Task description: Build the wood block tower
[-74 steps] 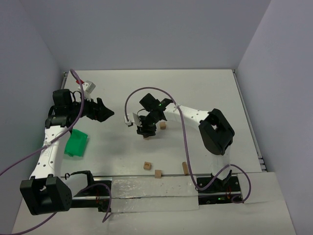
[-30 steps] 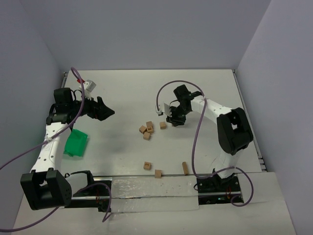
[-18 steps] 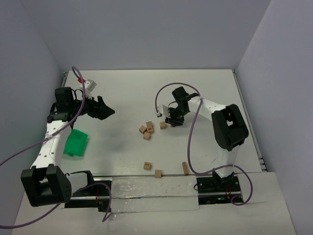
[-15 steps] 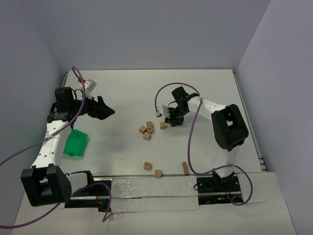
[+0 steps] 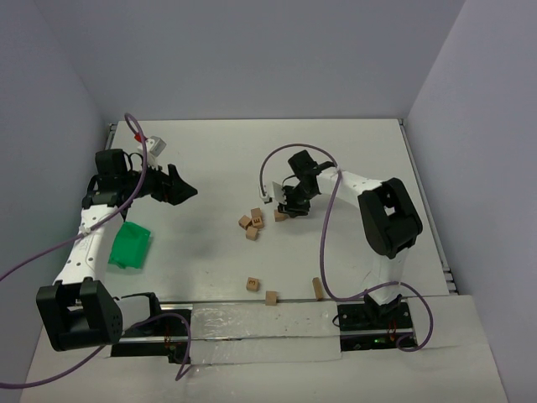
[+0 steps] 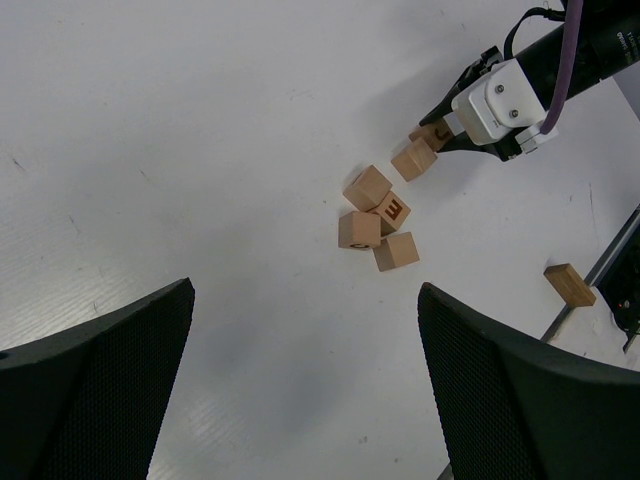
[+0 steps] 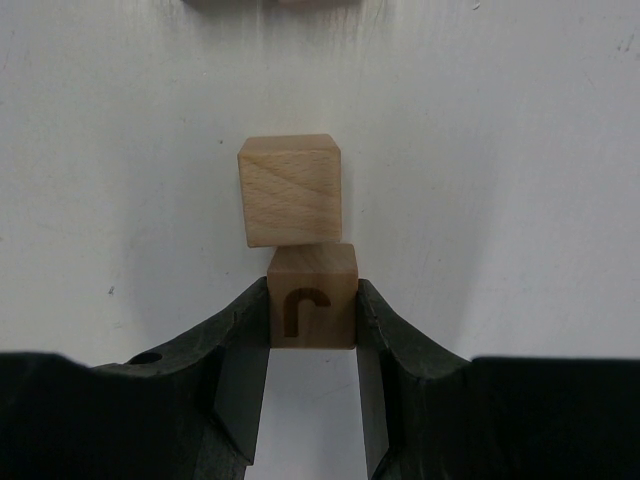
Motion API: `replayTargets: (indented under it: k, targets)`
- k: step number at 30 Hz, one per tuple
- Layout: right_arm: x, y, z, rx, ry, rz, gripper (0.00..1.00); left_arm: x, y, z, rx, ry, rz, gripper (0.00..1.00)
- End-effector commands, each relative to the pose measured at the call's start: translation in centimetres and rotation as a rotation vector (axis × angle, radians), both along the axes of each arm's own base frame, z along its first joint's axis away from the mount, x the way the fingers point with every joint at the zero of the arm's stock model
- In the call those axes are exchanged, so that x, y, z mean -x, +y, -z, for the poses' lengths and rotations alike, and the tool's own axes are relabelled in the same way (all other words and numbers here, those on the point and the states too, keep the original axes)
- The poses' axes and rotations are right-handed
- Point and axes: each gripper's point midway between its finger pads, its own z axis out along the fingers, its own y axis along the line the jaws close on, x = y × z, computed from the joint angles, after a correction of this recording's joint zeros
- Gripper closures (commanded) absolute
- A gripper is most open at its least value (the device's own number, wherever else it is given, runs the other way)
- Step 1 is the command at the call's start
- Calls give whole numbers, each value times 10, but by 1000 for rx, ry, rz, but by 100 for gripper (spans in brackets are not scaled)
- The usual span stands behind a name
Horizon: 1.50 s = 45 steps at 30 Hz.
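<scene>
My right gripper [image 7: 312, 300] is shut on a tan wood block [image 7: 312, 311] with a dark curved mark, low over the table. A plain wood block [image 7: 290, 190] touches the held one's far face. In the top view that gripper [image 5: 288, 204] sits just right of this plain block [image 5: 280, 216]. A loose cluster of wood blocks [image 6: 378, 218] lies left of it [image 5: 251, 224]; I cannot tell whether any sits on another. My left gripper [image 6: 305, 290] hangs wide open and holds nothing, high over the table's left part [image 5: 186, 190].
The green tray [image 5: 132, 245] lies at the left, below the left arm. Two more cubes [image 5: 251, 285] [image 5: 271, 297] and a longer wooden piece [image 5: 317, 288] lie near the front edge, by the right arm's base.
The right gripper left the cluster, swung to the right, and in the last second slid a little left with the marked block. The left arm has hardly moved.
</scene>
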Motion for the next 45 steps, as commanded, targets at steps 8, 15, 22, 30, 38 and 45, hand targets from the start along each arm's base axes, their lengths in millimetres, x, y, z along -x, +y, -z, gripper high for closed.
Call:
replayTargets:
  k: [8,15,22,30,38,45]
  targets:
    - [-5,11,0,17,-34,-41,85,-11,1,-23,-8,-105,19,2]
    - [0,10,1,22,-28,-44,85,-10,1,-24,-6,-105,21,2]
    - [5,8,2,25,-24,-44,85,-11,0,-24,-3,-106,23,2]
    - [8,9,4,35,-19,-46,84,-10,1,-24,-4,-107,22,1]
    - [11,10,6,40,-11,-44,83,-11,0,-24,-1,-103,22,2]
    - [14,12,5,45,-9,-41,81,-12,0,-25,-1,-106,21,2]
